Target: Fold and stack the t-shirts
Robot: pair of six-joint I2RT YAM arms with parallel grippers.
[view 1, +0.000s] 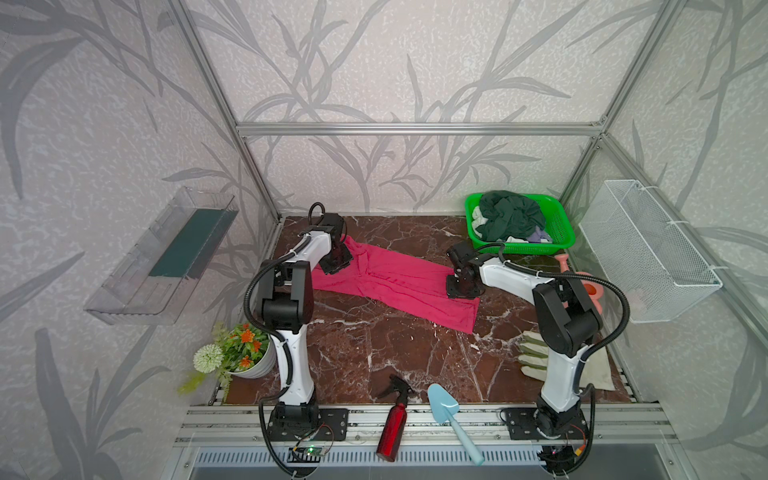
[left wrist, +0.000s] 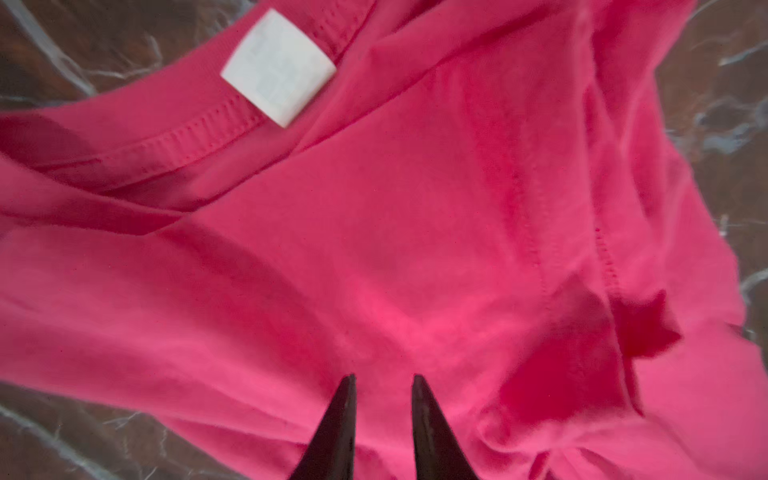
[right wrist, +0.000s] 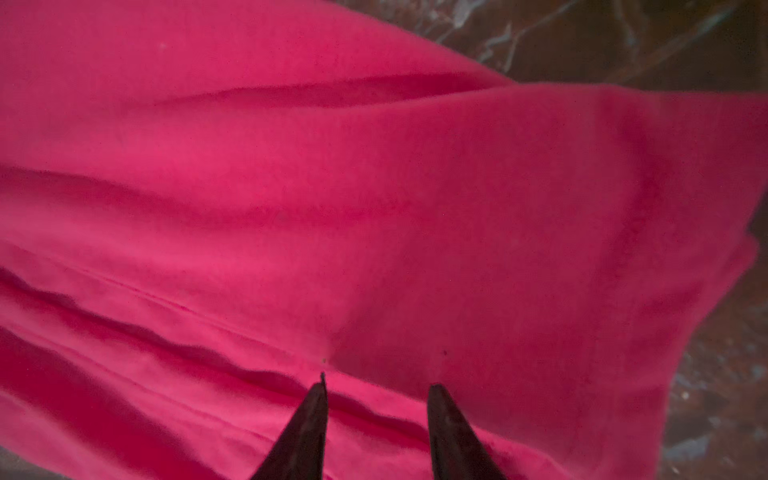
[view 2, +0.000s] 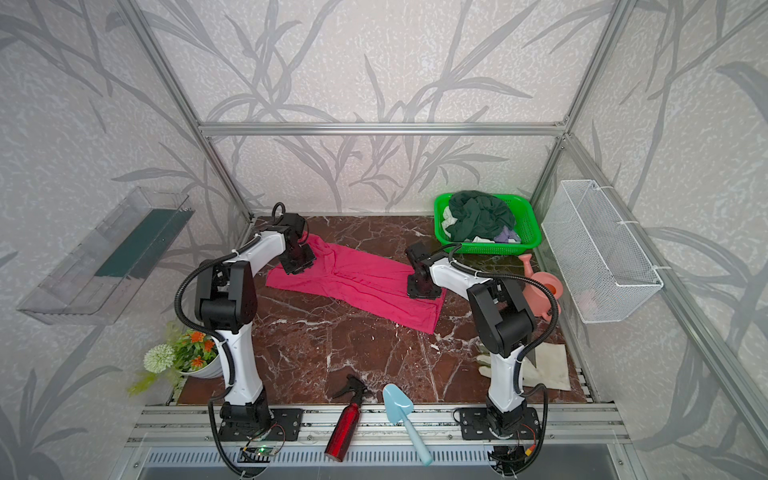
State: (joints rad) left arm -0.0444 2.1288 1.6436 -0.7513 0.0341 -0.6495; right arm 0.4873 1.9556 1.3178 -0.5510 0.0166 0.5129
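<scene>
- Pink t-shirt (view 1: 395, 282) lies flat as a long, narrow band across the marble table (view 1: 374, 357) in both top views. Its collar end is on the left and its hem end on the right.
- The dark green t-shirt (view 1: 513, 216) and some paler garments (view 1: 538, 239) are bundled in the green basket (view 1: 561, 237) at the far right corner, well apart from the pink one.
- Also in both top views, the left gripper (view 1: 337, 262) is low over the collar end and the right gripper (view 1: 462, 286) is low over the hem end. From here the wrists hide how the jaws stand.
- In the left wrist view, the left gripper (left wrist: 383, 380) has its tips a narrow gap apart. Pink cloth shows through the gap but none is pinched. The white neck label (left wrist: 278, 66) and the collar seam lie just ahead of it.
- In the right wrist view, the right gripper (right wrist: 378, 388) is parted somewhat wider and also holds nothing. It sits over smooth layered cloth, with the hem edge and bare marble beyond.
- Judging by the narrow band, the sides look already folded in, so the step in hand seems to be the crosswise fold of this first shirt.
- The next move probably calls for a firm pinch through every layer at one end. That end would then be carried over the other with the edges kept square.
- The basket's shirts are not yet touched.
</scene>
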